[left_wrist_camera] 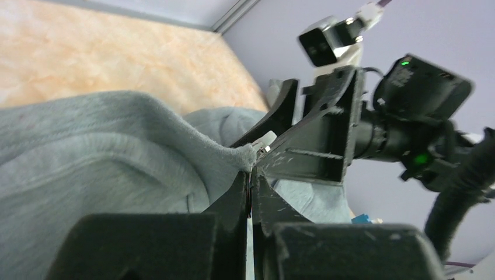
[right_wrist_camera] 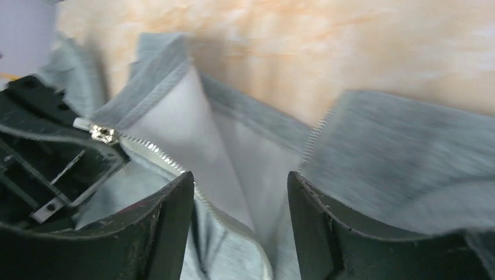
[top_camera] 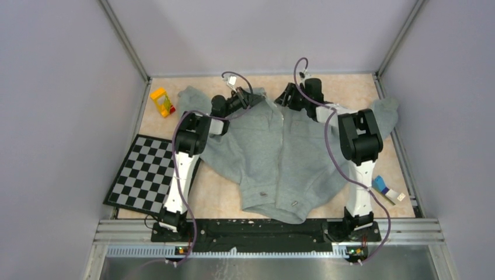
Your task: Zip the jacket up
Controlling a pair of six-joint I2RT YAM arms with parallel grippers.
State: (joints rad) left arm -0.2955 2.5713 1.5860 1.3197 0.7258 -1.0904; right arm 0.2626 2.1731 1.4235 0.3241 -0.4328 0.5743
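Grey jacket (top_camera: pixel 280 163) flat, collar unzipped

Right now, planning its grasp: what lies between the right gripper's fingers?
The jacket's unzipped neck, pale lining and zipper teeth, fills the right gripper's gap; right wrist view shows it.

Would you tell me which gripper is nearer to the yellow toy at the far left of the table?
Left. The left gripper is shut on the jacket at its collar, to the right of the yellow toy. The right gripper is open, farther right beyond the left one.
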